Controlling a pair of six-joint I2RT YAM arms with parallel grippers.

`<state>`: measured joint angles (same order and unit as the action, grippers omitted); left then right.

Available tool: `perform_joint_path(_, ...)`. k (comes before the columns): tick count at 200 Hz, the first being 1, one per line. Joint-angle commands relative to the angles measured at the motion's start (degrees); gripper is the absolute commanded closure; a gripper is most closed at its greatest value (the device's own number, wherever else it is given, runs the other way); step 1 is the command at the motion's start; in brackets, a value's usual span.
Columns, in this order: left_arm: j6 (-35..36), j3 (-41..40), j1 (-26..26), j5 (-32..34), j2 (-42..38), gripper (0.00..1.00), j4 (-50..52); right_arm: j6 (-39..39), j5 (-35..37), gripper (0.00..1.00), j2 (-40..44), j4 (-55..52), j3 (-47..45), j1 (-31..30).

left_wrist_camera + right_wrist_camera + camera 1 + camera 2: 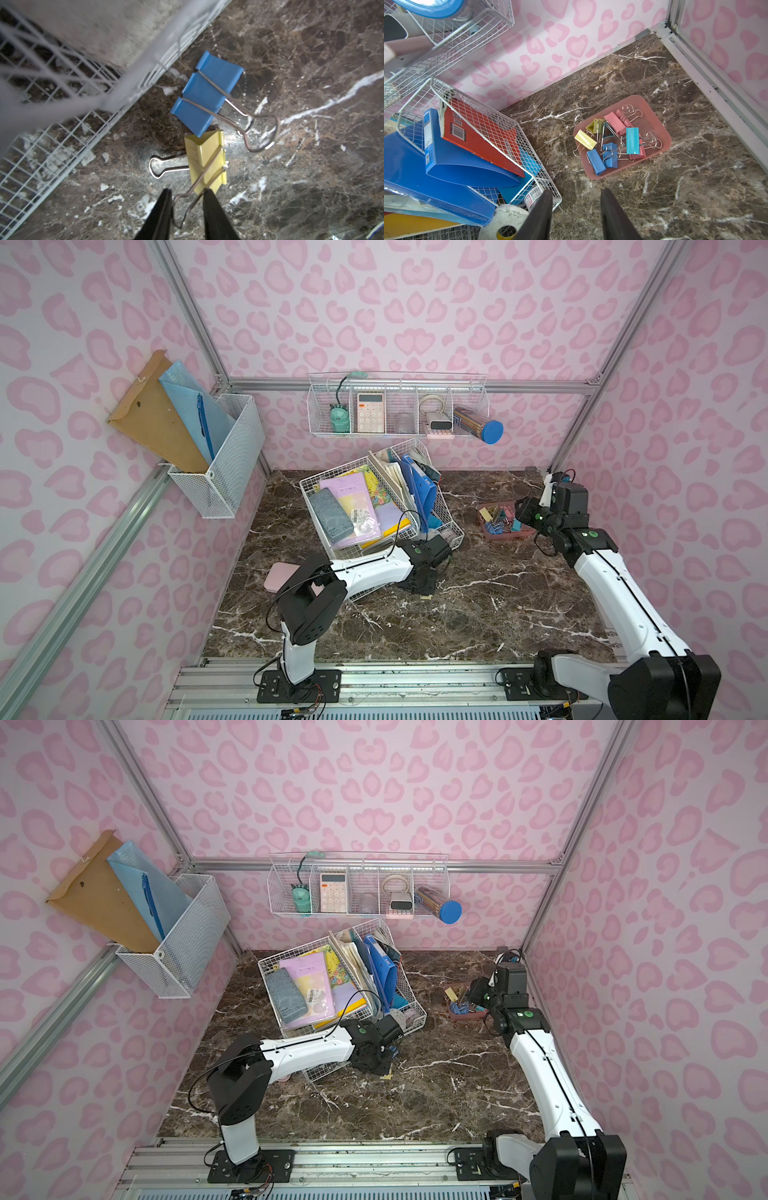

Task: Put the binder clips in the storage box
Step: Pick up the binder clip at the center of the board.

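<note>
Left pincer (187,191) straddles the wire handle of the yellow clip (204,158), one finger on each side of the loop; I cannot tell whether it is pinching. Right pincer (576,190) hangs spread and empty near the storage box (654,116), which sits at about 2 o'clock on the desk (301,187) and holds most of the binder clips (632,140).

The yellow clip lies near the desk's middle, just off the 6 o'clock edge of the wire organiser (52,145). Its far end touches the blue clip (205,91).

The thin loop could slip from the pads. A grip on the handle alone would likely let the body swing, and lifting could drag the blue clip.

The yellow body's long axis runs from the blue clip toward the pincer, roughly 12 to 6. One handle folds across the body and points at the pincer. The other points sideways toward the organiser.
</note>
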<state>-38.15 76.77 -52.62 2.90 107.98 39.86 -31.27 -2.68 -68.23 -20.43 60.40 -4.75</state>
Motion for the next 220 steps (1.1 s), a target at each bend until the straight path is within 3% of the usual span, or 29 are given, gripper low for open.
perform_joint_path(1,1.5,0.3,0.1,-1.5,0.6,0.70,-1.4,0.1,0.2,0.58,0.3,0.6,0.0,0.0)
perform_joint_path(57,2.0,1.8,0.1,-1.4,2.6,0.53,-0.7,-0.4,-0.5,0.58,2.5,1.8,-0.9,-0.1)
perform_joint_path(73,2.5,1.8,0.1,-1.1,2.8,0.54,-1.1,-0.5,-1.6,0.57,4.1,3.8,-2.7,-0.1)
perform_joint_path(131,5.1,1.9,0.0,-5.0,2.9,0.67,-3.0,-1.0,-2.8,0.55,4.4,4.6,-3.9,-0.1)
perform_joint_path(188,7.5,2.6,-0.4,-8.6,2.7,0.92,-2.8,-1.5,-2.3,0.55,4.8,5.2,-4.1,-0.2)
perform_joint_path(220,8.8,4.0,-1.1,-10.0,2.2,0.99,-1.4,-2.2,-2.0,0.55,5.3,5.8,-4.5,-0.3)
